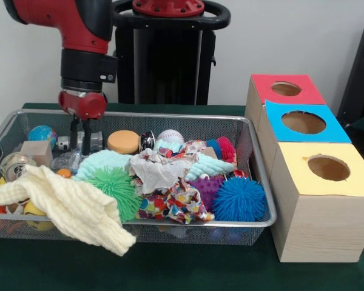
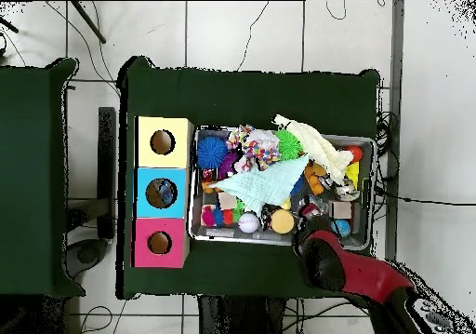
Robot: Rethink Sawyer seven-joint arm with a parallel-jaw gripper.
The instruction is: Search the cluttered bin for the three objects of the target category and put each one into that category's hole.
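Note:
The wire mesh bin [image 1: 170, 114] is full of clutter and also shows in the overhead view [image 2: 364, 144]. My gripper [image 1: 80, 144] reaches down into its far left corner, fingers apart and holding nothing. A see-through crinkly plastic piece [image 1: 65, 160] lies just below and in front of the fingertips, partly under a mint cloth [image 1: 103, 161]. No other plastic piece shows clearly. The blue-panelled hole [image 1: 303, 122] is in the middle wooden box to the right of the bin and also shows in the overhead view [image 2: 161, 193]. In the overhead view the arm hides the gripper.
A red-panelled box [image 1: 286, 89] and a yellow-panelled box [image 1: 328, 168] flank the blue one. The bin holds a cream knitted cloth [image 1: 73, 209], spiky balls in green [image 1: 116, 188] and blue [image 1: 239, 199], patterned cloth [image 1: 170, 203], a silver can [image 1: 12, 165], a wooden block [image 1: 36, 151] and an orange disc [image 1: 123, 141].

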